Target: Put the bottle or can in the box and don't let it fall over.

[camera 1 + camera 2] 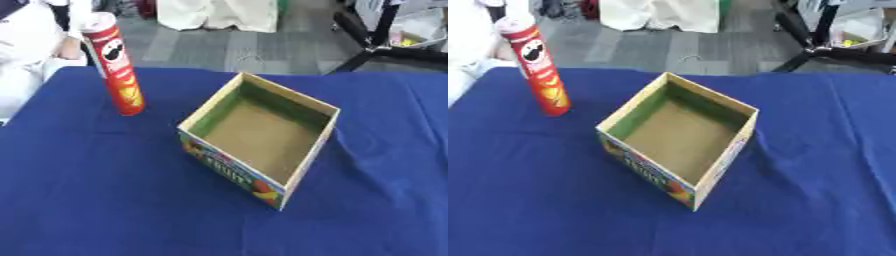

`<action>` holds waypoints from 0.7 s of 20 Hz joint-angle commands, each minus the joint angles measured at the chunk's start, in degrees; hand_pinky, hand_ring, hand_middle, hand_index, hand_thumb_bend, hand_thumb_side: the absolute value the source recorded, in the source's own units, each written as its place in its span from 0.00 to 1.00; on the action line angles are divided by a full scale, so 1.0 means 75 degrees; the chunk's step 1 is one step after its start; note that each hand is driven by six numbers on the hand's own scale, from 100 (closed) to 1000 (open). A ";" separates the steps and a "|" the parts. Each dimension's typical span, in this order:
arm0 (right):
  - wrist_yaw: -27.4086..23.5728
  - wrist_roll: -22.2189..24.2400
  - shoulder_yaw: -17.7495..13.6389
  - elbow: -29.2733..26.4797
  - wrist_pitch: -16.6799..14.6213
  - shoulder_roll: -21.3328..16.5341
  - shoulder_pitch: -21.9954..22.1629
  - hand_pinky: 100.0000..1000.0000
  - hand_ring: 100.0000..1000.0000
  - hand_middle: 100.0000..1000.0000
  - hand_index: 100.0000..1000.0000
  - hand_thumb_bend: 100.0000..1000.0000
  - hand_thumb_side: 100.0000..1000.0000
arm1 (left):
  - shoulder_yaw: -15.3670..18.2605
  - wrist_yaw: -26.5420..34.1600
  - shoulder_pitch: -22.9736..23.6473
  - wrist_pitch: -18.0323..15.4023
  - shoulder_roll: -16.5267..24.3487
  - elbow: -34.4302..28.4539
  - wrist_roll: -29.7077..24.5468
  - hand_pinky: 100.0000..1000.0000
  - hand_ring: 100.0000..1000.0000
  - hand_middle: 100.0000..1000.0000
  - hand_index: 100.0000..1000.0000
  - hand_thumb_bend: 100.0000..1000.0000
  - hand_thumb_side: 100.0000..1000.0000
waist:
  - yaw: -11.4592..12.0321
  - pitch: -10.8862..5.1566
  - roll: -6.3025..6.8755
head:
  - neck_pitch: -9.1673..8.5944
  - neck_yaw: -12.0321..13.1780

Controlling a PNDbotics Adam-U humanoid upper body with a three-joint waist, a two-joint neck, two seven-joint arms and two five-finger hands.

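Observation:
A tall red crisp can (116,65) with a white lid stands upright on the blue tablecloth (96,190) at the far left. An open cardboard box (261,135) with a colourful printed front sits near the middle of the table, to the right of the can and apart from it. Its inside is bare brown card with nothing in it. Neither of my hands shows in either view.
A person in white (31,37) stands at the far left edge, just behind the can. Beyond the table's far edge lie grey floor, a white cloth (219,15) and a black tripod leg (372,42). Blue cloth stretches all round the box.

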 commanded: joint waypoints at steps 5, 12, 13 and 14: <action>0.0073 0.0084 0.0027 -0.0066 -0.0020 -0.0280 -0.0175 0.98 0.67 0.75 0.98 0.00 0.72 | 0.0109 -0.0707 -0.0536 -0.0208 -0.0043 0.0296 -0.0143 0.75 0.94 0.94 0.95 0.17 1.00 | -0.0114 0.0065 0.0037 | -0.0257 0.0170; 0.0099 0.0171 0.0085 -0.0075 -0.0010 -0.0288 -0.0313 0.98 0.67 0.74 0.98 0.00 0.72 | 0.0097 -0.1402 -0.0865 -0.0239 -0.0254 0.0513 -0.0661 0.89 0.98 0.99 1.00 0.19 1.00 | -0.0253 0.0270 0.0086 | -0.0395 0.0335; 0.0099 0.0180 0.0092 -0.0079 -0.0011 -0.0295 -0.0331 0.98 0.67 0.74 0.98 0.00 0.72 | 0.0124 -0.1448 -0.0888 -0.0232 -0.0272 0.0551 -0.0669 0.89 0.98 0.99 1.00 0.19 1.00 | -0.0276 0.0292 0.0097 | -0.0409 0.0367; 0.0100 0.0189 0.0100 -0.0081 -0.0011 -0.0300 -0.0352 0.99 0.67 0.74 0.98 0.00 0.72 | 0.0146 -0.1481 -0.0900 -0.0231 -0.0288 0.0586 -0.0659 0.89 0.98 0.99 1.00 0.19 1.00 | -0.0299 0.0315 0.0108 | -0.0427 0.0402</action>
